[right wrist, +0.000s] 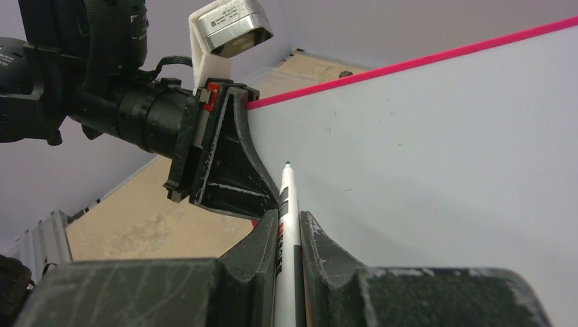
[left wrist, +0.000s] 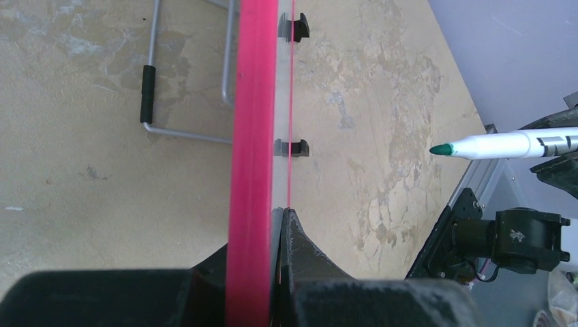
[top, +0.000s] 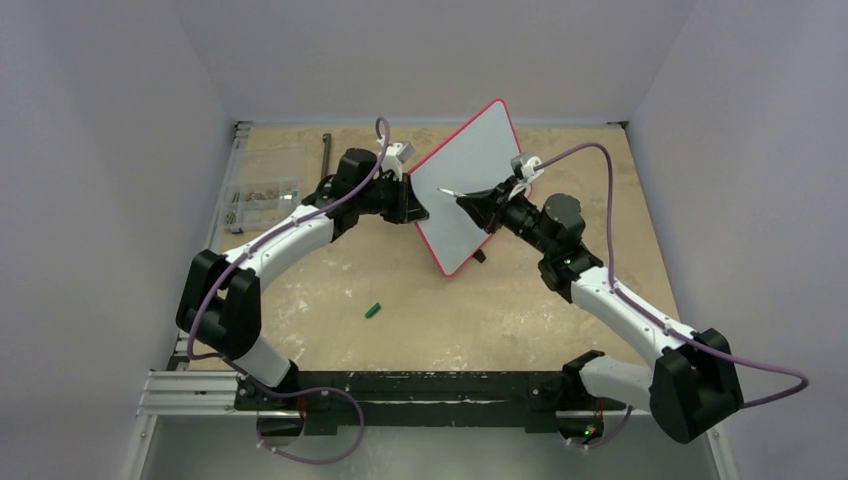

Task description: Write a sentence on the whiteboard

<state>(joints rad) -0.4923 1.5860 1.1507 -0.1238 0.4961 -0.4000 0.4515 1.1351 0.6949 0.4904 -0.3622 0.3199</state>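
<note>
The right claw (right wrist: pixel 290 221) is pressed tight around a white pen (right wrist: pixel 286 225), pinching the barrel partway along so the front of the pen sticks out ahead of the fingers. Its green tip (left wrist: pixel 442 149) points at the whiteboard (top: pixel 470 175). Seen edge-on from the left wrist, the tip stands off the white face with clear air between them.

The left claw (top: pixel 415 207) is clamped on the board's left side. Its fingers (left wrist: pixel 293 238) squeeze the red rim (left wrist: pixel 251 122), one on each face. It holds the board tipped up steeply, with the top corner toward the back wall and the lower corner down near the table (top: pixel 520 300). I cannot tell whether that corner rests on the table. The face turned to the pen is plain white. Behind the board hangs a bent wire stand (left wrist: pixel 184 133), and two small black feet (left wrist: pixel 294 146) jut from the front face.

The two claws sit close together, the left one on the board's left edge, the right one in front of the board's middle. To the right of the board the sandy tabletop runs open to the side wall, and the stretch in front, between the arms, is open too. Only a small green cap (top: pixel 373 310) lies there, well apart from everything. A clear box of small parts (top: pixel 260 200) sits at the table's left edge near the left arm, and a thin dark rod (top: pixel 326 155) lies beyond it toward the back.
</note>
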